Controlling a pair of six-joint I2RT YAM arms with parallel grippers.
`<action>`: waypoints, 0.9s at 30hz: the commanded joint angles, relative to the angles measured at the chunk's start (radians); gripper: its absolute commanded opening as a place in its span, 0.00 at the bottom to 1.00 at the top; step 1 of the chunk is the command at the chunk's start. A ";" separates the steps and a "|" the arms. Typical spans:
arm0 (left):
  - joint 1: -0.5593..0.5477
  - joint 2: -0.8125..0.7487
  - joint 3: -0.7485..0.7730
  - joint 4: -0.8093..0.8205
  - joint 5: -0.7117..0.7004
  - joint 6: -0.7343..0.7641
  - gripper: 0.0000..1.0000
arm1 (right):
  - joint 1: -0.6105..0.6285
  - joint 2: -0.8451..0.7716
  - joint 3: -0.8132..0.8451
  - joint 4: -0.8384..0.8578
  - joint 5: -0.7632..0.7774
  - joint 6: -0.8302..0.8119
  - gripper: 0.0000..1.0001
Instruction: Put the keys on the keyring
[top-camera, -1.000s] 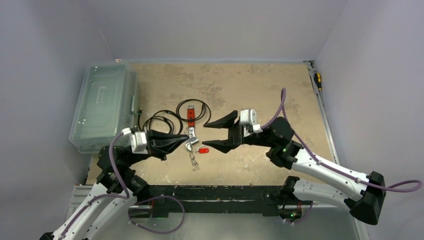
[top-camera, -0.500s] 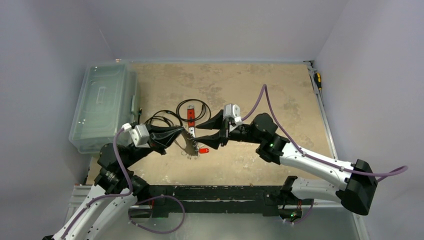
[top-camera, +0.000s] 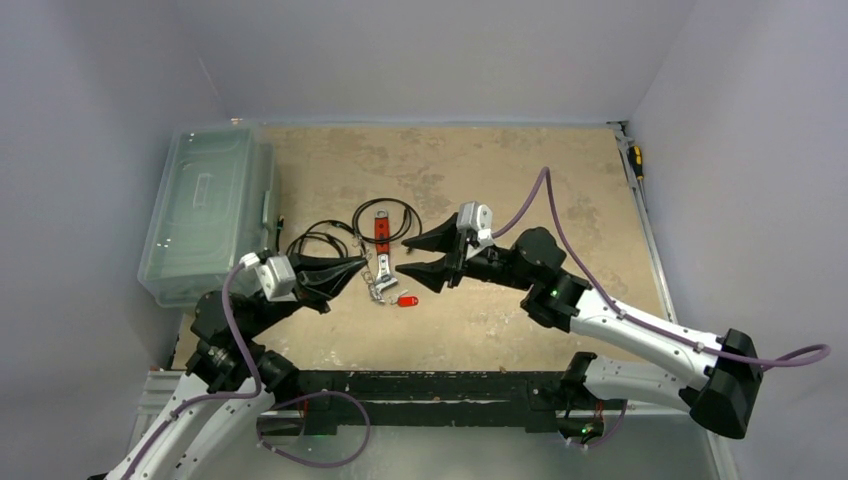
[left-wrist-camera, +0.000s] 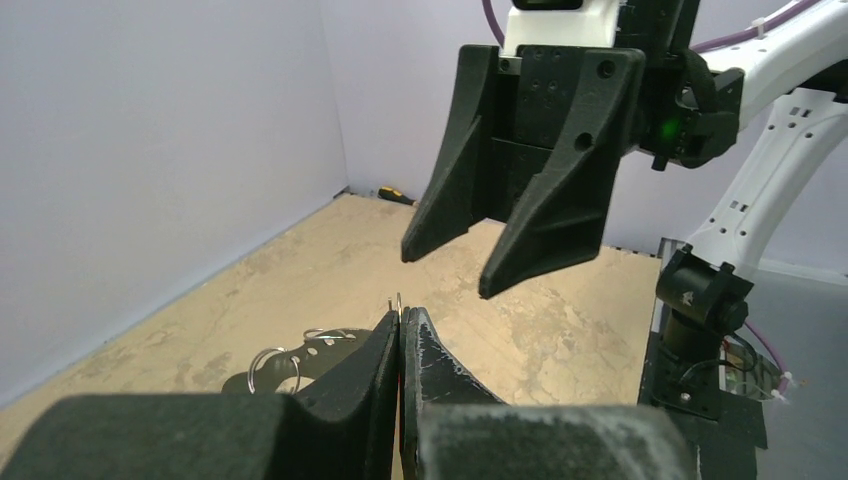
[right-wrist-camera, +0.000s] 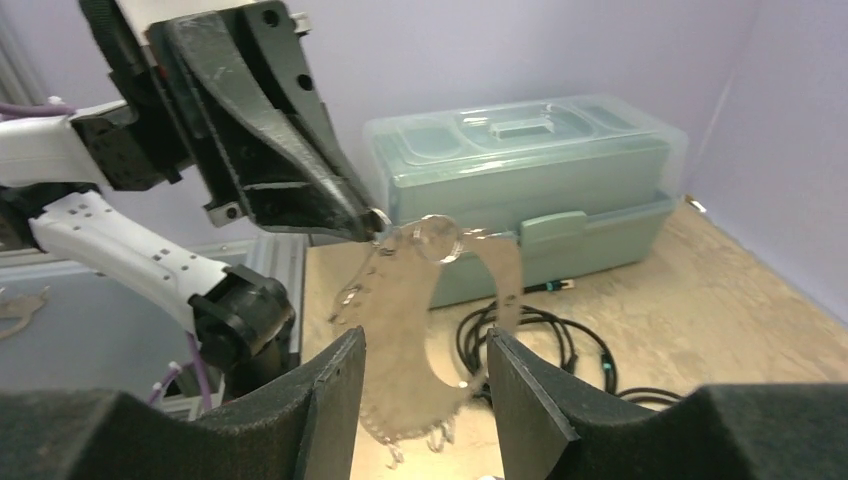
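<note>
One keyring (left-wrist-camera: 397, 301) between left gripper (left-wrist-camera: 402, 318) tips

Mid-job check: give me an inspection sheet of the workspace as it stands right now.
Surface: tan mottled tabletop.
Job's things: keyring, thin wire pinched at the left fingertips; a broad flat piece edged with small rings hangs from it; keys cannot be picked out.
Clutter: red tag beside the hanging piece; orange-red strip inside a cable loop.
Grippers: left gripper shut on the keyring; right gripper open, facing it, holding nothing.
Cables: black coiled cables on the table; purple cable along the right arm.
Surroundings: clear lidded box at left; yellow-handled screwdriver by the right wall.
</note>
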 joint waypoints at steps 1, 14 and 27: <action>0.005 -0.006 0.011 0.080 0.090 0.003 0.00 | 0.003 -0.050 0.020 -0.046 0.047 -0.044 0.52; 0.006 -0.012 -0.051 0.319 0.311 -0.145 0.00 | 0.003 0.008 0.071 0.054 -0.320 0.003 0.35; 0.006 0.005 -0.063 0.373 0.338 -0.176 0.00 | 0.006 0.050 0.110 0.113 -0.372 0.049 0.33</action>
